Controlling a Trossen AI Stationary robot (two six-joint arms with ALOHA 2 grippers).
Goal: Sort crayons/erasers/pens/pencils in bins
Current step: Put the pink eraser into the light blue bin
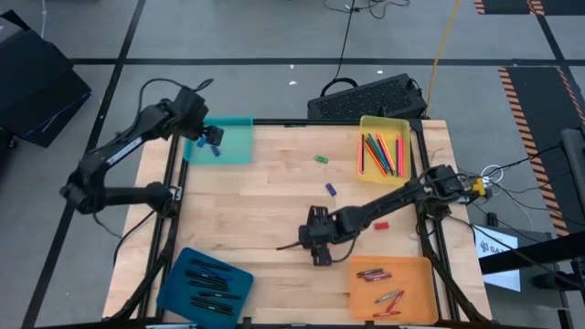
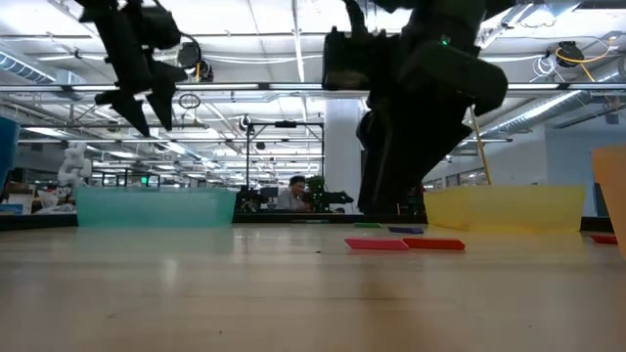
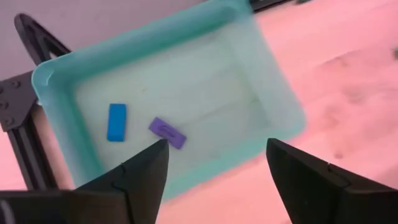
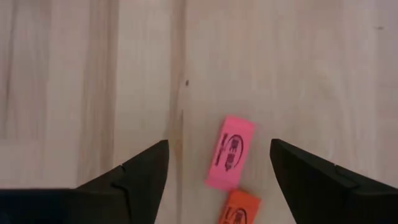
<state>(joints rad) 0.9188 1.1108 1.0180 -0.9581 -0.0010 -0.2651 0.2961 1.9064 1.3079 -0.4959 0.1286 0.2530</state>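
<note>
1. High view: left pincer (image 1: 212,139) hovers over the teal bin (image 1: 236,146) at the far left corner of the wooden surface (image 1: 265,210); right pincer (image 1: 319,245) sits low near the surface's middle front.
2. Left wrist view: left pincer (image 3: 214,180) spread wide, holding nothing. Below it, inside the teal bin (image 3: 74,134), lie a blue eraser (image 3: 116,121) and a purple eraser (image 3: 166,132), close together but apart.
3. Right wrist view: right pincer (image 4: 217,180) also spread wide and empty, directly above a pink eraser (image 4: 231,151) flat on the wood; an orange eraser (image 4: 241,208) touches its near end.
4. High view, remaining loose erasers: green (image 1: 322,159), blue (image 1: 331,189), red (image 1: 381,224), all well apart.
5. Yellow bin (image 1: 384,122) at far right holds pencils (image 1: 382,153); orange bin (image 1: 416,274) at near right holds crayons (image 1: 373,274); dark blue bin (image 1: 178,283) at near left holds pens (image 1: 210,279).
</note>
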